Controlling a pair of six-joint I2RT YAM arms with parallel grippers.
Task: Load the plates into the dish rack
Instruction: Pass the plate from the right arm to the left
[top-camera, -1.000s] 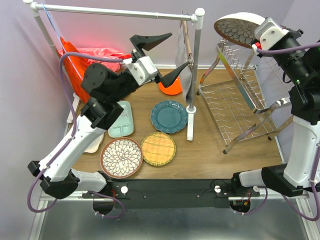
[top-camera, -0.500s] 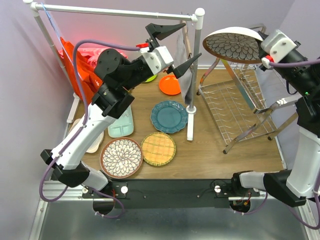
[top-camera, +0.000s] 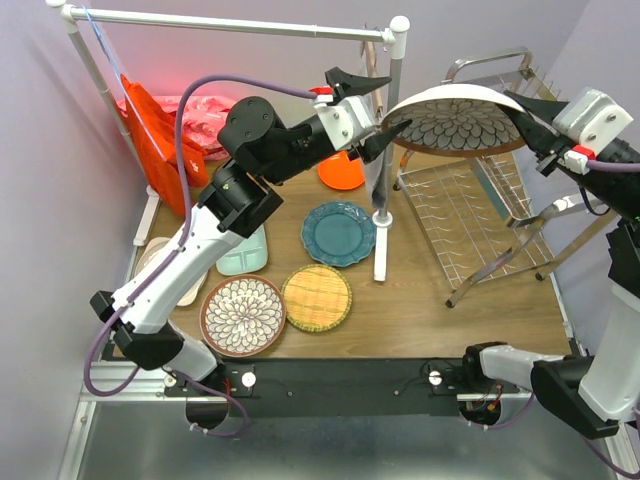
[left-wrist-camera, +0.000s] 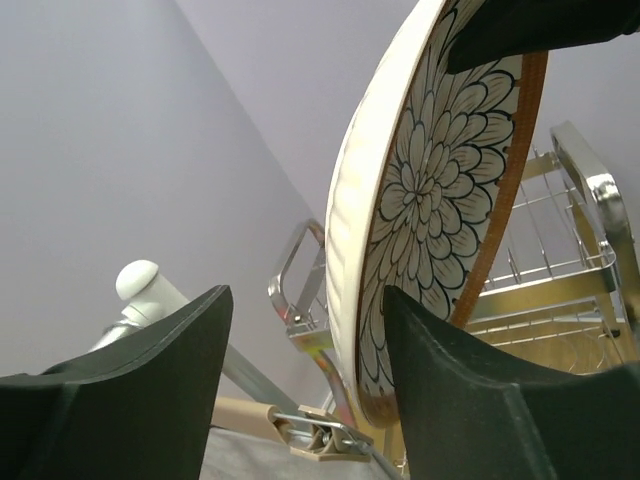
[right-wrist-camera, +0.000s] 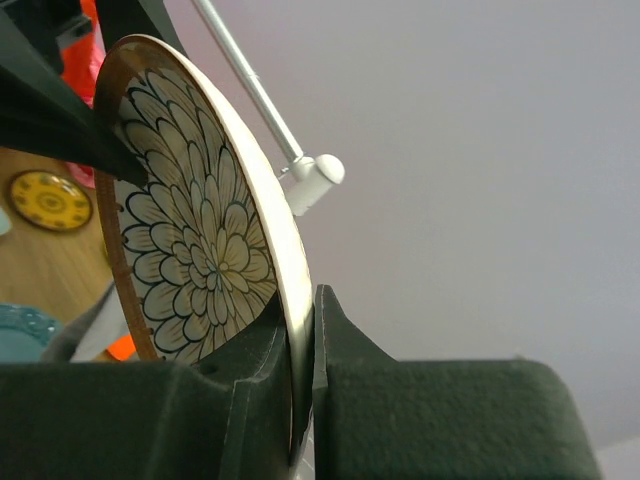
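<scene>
From above, your right fingers (top-camera: 530, 110) are clenched on the right edge of the flowered plate (top-camera: 455, 118). They hold it in the air over the back of the dish rack (top-camera: 470, 215), patterned face turned down and toward the camera. Your left fingers (top-camera: 358, 78) stand apart at the plate's left edge, one above the rim and one below. On the tabletop (top-camera: 420, 310) lie a second flowered plate (top-camera: 243, 315), a woven yellow plate (top-camera: 316, 297) just beside it, a teal plate (top-camera: 339, 233), an orange plate (top-camera: 340, 172) and a mint tray (top-camera: 243, 245). A white pipe rail (top-camera: 240, 25) crosses the back, with a red cloth (top-camera: 150, 125) hanging at its left end.

From your left wrist, the left fingers (left-wrist-camera: 150, 380) are spread wide. The flowered plate (left-wrist-camera: 430, 190) stands on edge between them, close against the right-hand one. You cannot tell from here whether that finger touches the rim. The chrome dish rack (left-wrist-camera: 560, 290) shows behind the plate.

From your right wrist, the right fingers (right-wrist-camera: 350, 370) pinch the rim of the flowered plate (right-wrist-camera: 190, 240) tightly from both sides. Beyond the plate you see the white pipe rail (right-wrist-camera: 250, 90), and at the left a yellow patterned plate (right-wrist-camera: 48, 200) lying on the tabletop.
</scene>
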